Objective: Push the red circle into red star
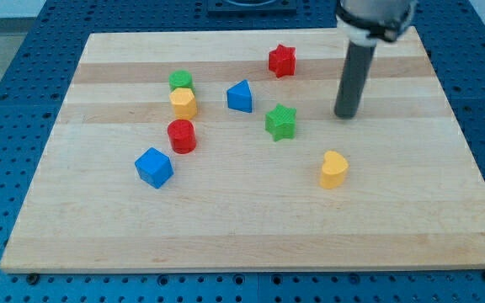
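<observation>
No jaws on this rig to stand apart or together: only a straight dark rod, its tip [345,115] resting on the pale wooden bench [251,227] toward the view's upper right, touching no block.

Red cylindrical block, the red circle [181,135], sitting left of the bench's middle, well apart from the tip and far to the view's left of it, slightly lower. Red star-shaped block [282,61] lying near the view's top, up and to the right of the red circle, and up-left of the tip.

Key relation: line from red circle to red star running up and to the right. Tip presently on the wrong side, right of both. Judged need: a swing round to the lower left of the red circle, then a push up-right along that line.

Obstacles along the push path, by judgement: blue wedge-like block [240,97] sitting close to or on that line between the two red pieces, likely to be struck or to deflect the cylinder. Yellow hexagonal block [183,103] just above the red circle, with a green block [180,81] touching it from above; both left of the path yet near its start. Green star-shaped block [281,122] right of the path, and between tip and red circle, so a detour needed. Blue cube [154,167] down-left of the red circle, crowding the approach spot. Yellow heart-like block [333,169] below the tip, clear of everything.
</observation>
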Controlling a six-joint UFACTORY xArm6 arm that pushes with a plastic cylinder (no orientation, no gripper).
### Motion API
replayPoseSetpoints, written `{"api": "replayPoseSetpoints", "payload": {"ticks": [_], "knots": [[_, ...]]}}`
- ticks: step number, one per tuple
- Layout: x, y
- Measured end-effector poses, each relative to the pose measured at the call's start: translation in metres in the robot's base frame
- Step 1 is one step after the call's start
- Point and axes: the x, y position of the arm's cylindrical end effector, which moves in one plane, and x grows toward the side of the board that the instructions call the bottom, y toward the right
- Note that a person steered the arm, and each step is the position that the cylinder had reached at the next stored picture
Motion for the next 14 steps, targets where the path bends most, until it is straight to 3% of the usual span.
{"api": "replayPoseSetpoints", "payload": {"ticks": [1, 6, 10, 12, 14], "knots": [[0.041, -0.032], [0.059, -0.244], [-0.025, -0.245], [-0.036, -0.186], [-0.069, -0.179]]}}
